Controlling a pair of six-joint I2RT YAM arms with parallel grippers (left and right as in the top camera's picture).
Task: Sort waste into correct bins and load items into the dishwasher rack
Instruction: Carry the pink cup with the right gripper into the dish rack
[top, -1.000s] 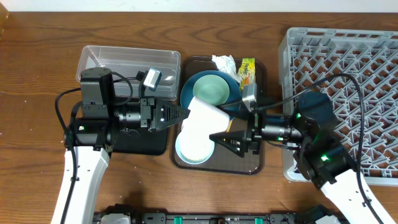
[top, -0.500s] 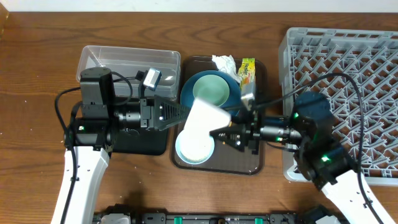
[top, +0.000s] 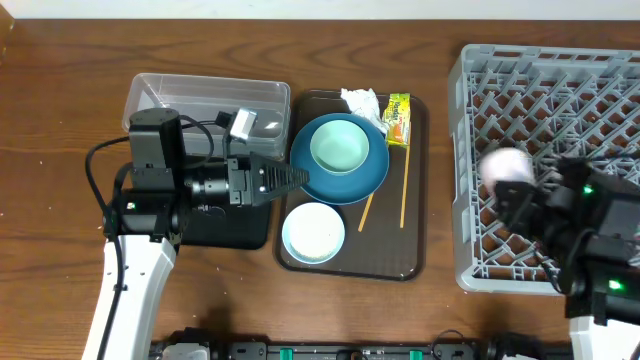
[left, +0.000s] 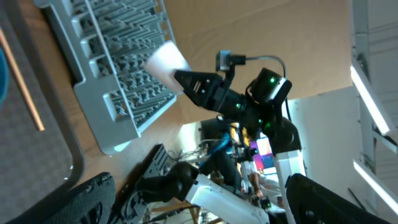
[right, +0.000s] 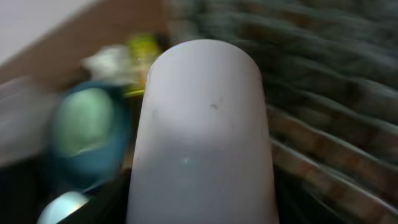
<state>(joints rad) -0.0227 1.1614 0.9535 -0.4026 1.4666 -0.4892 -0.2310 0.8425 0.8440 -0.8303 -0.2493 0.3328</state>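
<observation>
Because the small pink cup (top: 508, 166) belongs in the dishwasher rack (top: 470, 80), the right gripper (left: 185, 79) holds it clamped over the rack's lattice, just inside the wall that faces the tray (top: 415, 265). From there it could be lowered among the pegs. Whether the cup already touches the grid cannot be told.

The left gripper (top: 292, 180) hangs well away from the rack, on the far side of the tray. Its fingers are spread with nothing between them, so it looks merely parked.

The cup is a plain, smooth tumbler, so pale a pink that it reads almost white. It has straight sides and a rounded closed end, and the blurred right wrist view shows only a faint speck on its wall. A hard, light thing like this probably needs only a modest squeeze.
</observation>
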